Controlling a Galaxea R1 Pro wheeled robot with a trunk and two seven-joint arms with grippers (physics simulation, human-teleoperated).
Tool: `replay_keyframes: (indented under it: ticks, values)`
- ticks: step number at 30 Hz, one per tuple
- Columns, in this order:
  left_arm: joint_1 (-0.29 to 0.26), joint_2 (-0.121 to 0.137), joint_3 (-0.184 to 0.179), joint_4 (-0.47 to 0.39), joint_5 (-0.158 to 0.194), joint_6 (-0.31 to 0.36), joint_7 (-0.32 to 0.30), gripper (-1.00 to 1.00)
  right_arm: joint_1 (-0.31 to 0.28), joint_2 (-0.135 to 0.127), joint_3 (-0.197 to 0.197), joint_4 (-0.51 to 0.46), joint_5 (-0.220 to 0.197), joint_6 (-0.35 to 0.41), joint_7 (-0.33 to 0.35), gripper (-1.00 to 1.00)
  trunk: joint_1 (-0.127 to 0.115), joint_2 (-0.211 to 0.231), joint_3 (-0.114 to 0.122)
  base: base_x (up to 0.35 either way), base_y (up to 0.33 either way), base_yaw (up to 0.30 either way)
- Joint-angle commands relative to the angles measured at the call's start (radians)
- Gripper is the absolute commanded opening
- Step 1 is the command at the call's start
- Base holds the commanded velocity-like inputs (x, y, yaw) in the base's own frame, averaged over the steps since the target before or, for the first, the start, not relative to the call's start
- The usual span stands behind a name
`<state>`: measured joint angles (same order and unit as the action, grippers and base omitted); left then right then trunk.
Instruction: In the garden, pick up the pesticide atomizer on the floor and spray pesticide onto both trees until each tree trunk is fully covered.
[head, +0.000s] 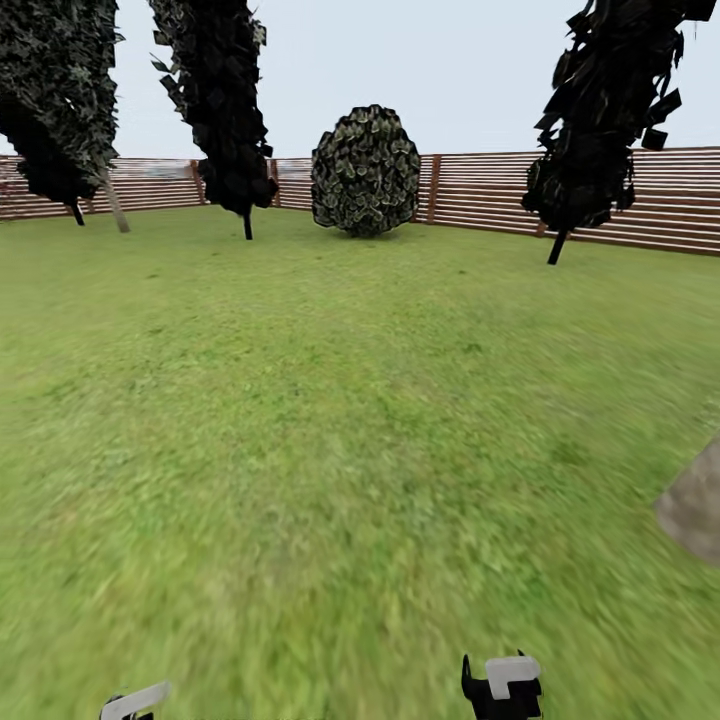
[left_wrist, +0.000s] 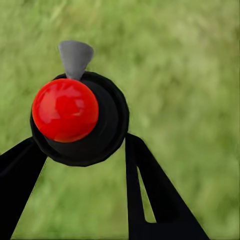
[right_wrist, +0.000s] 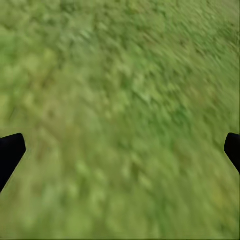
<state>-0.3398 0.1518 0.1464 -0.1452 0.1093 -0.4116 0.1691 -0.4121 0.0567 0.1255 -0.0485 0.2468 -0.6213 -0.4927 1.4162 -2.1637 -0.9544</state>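
Left gripper grasping atomizer; right gripper fingers released. Open lawn; bush, fence far.

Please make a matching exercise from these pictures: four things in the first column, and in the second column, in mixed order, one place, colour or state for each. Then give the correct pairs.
Column A
1. atomizer top
2. left gripper
3. right gripper
4. round bush

Column B
a. open, with nothing between the fingers, over grass
b. in front of the slatted fence, at the far side of the lawn
c. shiny red
d. shut on the atomizer

Pairs: 1-c, 2-d, 3-a, 4-b
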Motion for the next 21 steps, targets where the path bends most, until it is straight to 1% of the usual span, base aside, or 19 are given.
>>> replay_keyframes:
  ticks: [1, 21]
  values:
    - [-0.001, 0.000, -0.002, 0.001, 0.010, -0.004, -0.002, -1.00, -0.001, 0.000, 0.008, 0.001, 0.003, 0.002, -0.010, 1.00, 0.000, 0.000, -0.001, 0.000, 0.000, 0.285]
    - [-0.001, -0.001, -0.003, 0.001, 0.012, -0.004, -0.002, -1.00, -0.001, 0.000, 0.008, 0.001, 0.003, 0.002, -0.010, 1.00, 0.000, 0.000, -0.001, 0.000, 0.000, 0.285]
